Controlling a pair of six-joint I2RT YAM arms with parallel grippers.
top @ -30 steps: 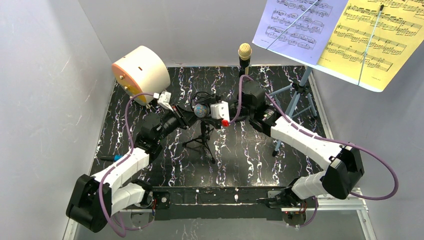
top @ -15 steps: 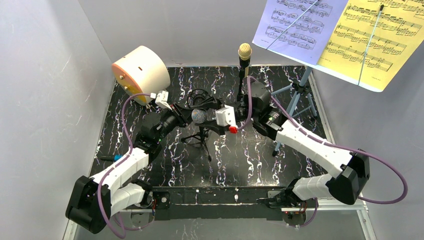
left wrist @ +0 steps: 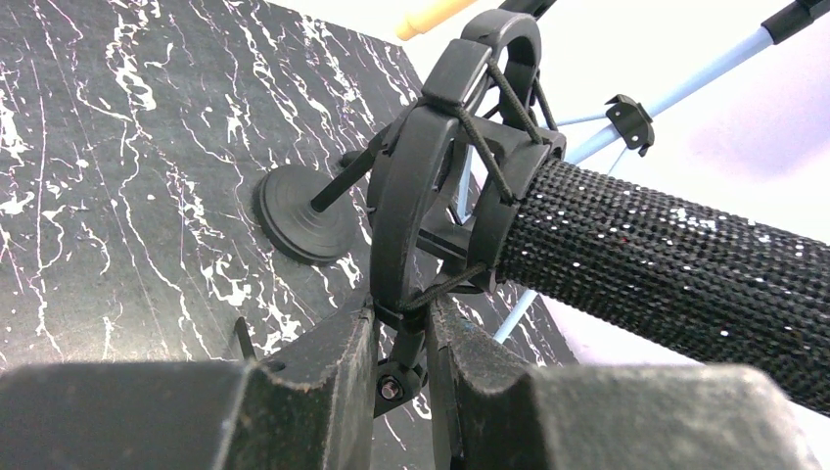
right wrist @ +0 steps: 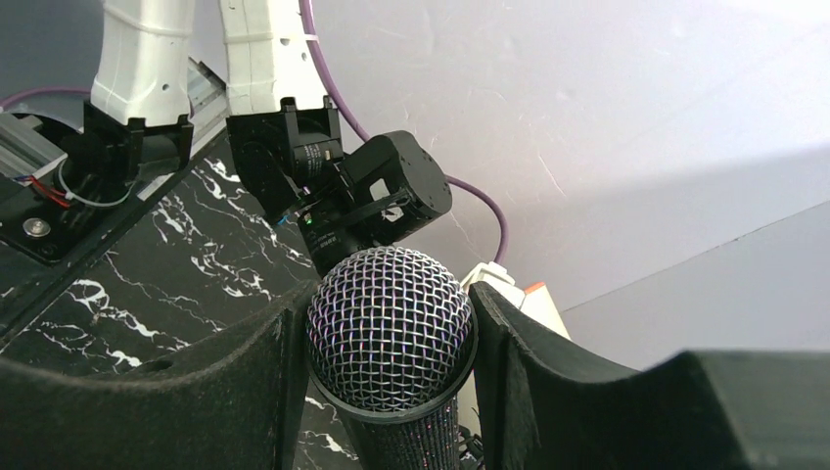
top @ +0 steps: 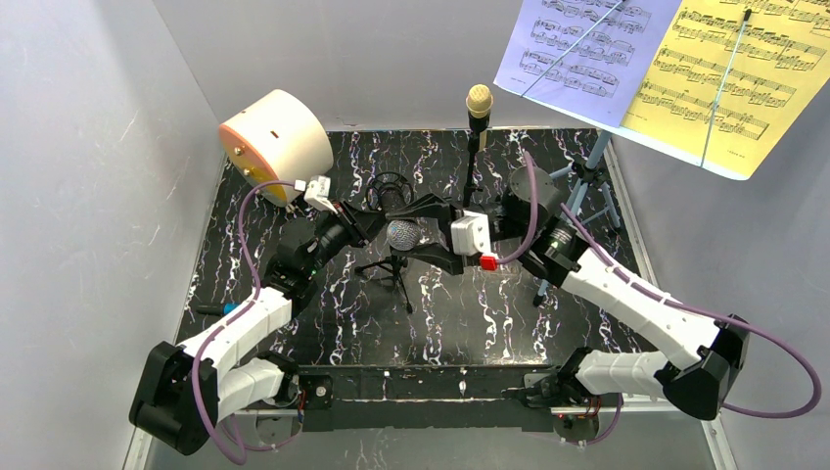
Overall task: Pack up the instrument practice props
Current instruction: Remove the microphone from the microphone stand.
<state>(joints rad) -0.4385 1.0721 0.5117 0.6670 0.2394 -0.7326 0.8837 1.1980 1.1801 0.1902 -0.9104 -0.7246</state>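
My right gripper [top: 409, 236] is shut on the head of the silver-headed microphone [top: 401, 233], seen between its pads in the right wrist view [right wrist: 390, 328]. The microphone's glittery black body [left wrist: 666, 264] stands upright, with its tail at the ring mount [left wrist: 431, 166] on top of the black tripod pole [top: 395, 269]. My left gripper [top: 375, 215] is shut on the mount's stem [left wrist: 401, 333]. The cream microphone [top: 479, 98] stands on the round-base pole [left wrist: 294, 211] at the back. The blue music rack [top: 585, 176] holds the lavender [top: 577, 44] and yellow [top: 734, 69] score sheets.
A big cream cylinder with an orange face [top: 274, 135] lies at the back left corner. The black marbled mat [top: 489, 313] is walled in by grey panels on the left, back and right. A small blue-tipped object [top: 227, 309] lies by the left arm.
My right gripper has risen with the silver-headed microphone, sliding its body out through the mount. My left gripper has stayed on the mount.
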